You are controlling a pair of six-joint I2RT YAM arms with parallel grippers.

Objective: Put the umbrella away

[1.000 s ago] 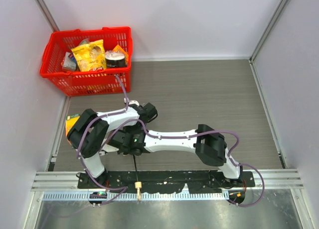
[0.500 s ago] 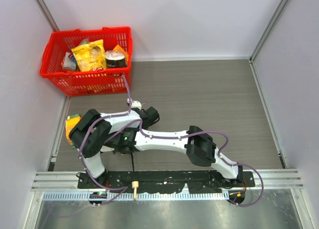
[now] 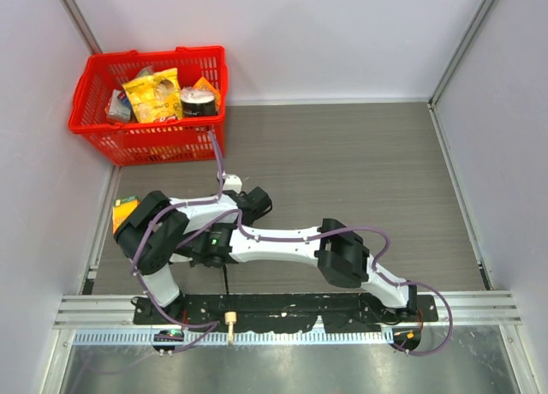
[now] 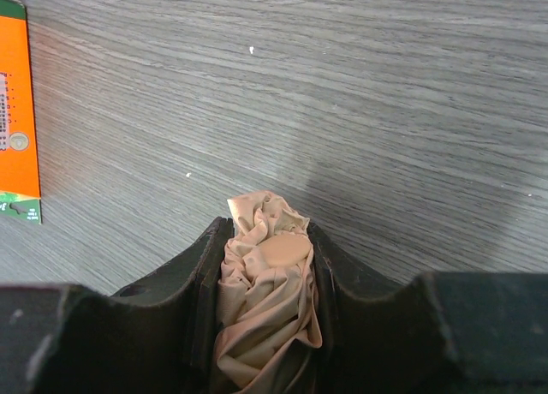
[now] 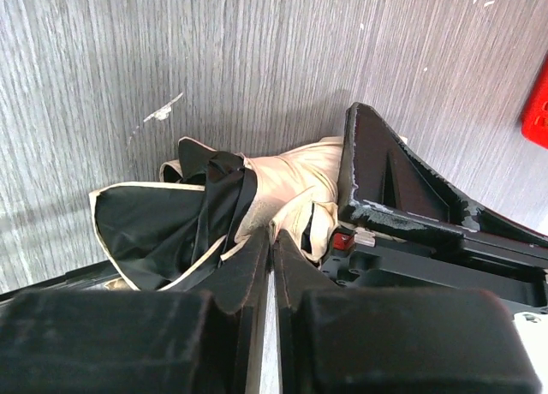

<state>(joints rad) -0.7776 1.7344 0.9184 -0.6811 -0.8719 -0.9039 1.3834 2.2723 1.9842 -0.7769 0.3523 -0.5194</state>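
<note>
The umbrella's beige canopy (image 4: 265, 283) is bunched between the fingers of my left gripper (image 4: 265, 231), which is shut on it. In the top view the arms hide the canopy. Only the thin black shaft (image 3: 228, 283) and the cream handle (image 3: 229, 318) stick out toward the near rail. My right gripper (image 5: 272, 237) reaches across from the right, its jaws almost together on a fold of beige fabric (image 5: 291, 184). The umbrella's black lining (image 5: 154, 231) spreads to the left. A finger of the left gripper (image 5: 385, 188) is just to the right. From above, the left gripper (image 3: 248, 212) and right gripper (image 3: 205, 244) meet over the umbrella.
A red basket (image 3: 163, 144) with snack packs and a can stands at the back left corner. An orange box (image 3: 122, 214) lies on the floor by the left wall, and the left wrist view shows it as the orange box (image 4: 17, 111). White walls enclose the wooden floor.
The right arm has shifted left, closer to the left arm. The umbrella's handle has slid a little left.
</note>
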